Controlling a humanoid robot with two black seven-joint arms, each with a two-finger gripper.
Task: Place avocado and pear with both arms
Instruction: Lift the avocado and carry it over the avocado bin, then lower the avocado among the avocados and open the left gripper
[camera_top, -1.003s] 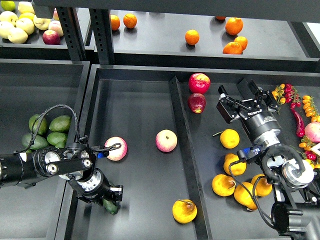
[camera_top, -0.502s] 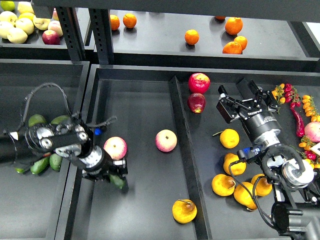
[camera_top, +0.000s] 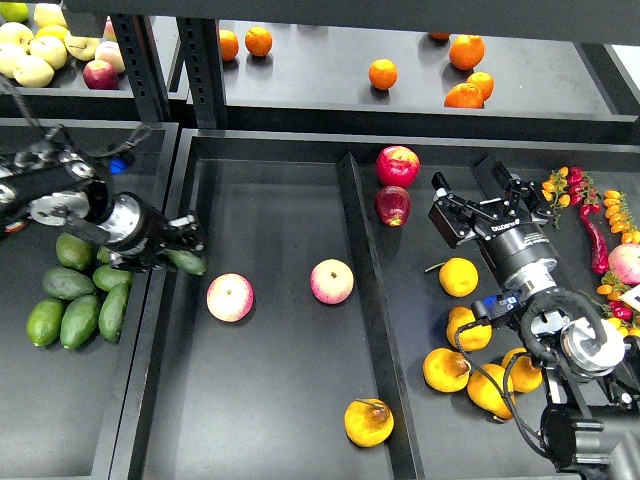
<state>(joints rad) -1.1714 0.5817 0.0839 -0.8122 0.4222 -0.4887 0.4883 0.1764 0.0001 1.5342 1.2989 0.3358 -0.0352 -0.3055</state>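
My left gripper (camera_top: 172, 248) is shut on the dark green avocado (camera_top: 187, 262) and holds it over the wall between the left bin and the middle tray (camera_top: 280, 400). The yellow-orange pear (camera_top: 369, 421) with a brown blotch lies at the front of the middle tray, near its right wall. My right gripper (camera_top: 468, 185) is open and empty above the back of the right tray, far from the pear.
Two pink apples (camera_top: 230, 297) (camera_top: 332, 281) lie in the middle tray. Brighter green avocados (camera_top: 78, 300) fill the left bin. Red apples (camera_top: 398, 165) and yellow fruits (camera_top: 459, 277) lie in the right tray. Oranges (camera_top: 384, 74) sit on the back shelf. Chillies (camera_top: 597, 240) are at far right.
My left arm has carried the avocado from the front left of the middle tray back and left to the bin wall. The right arm has barely moved.
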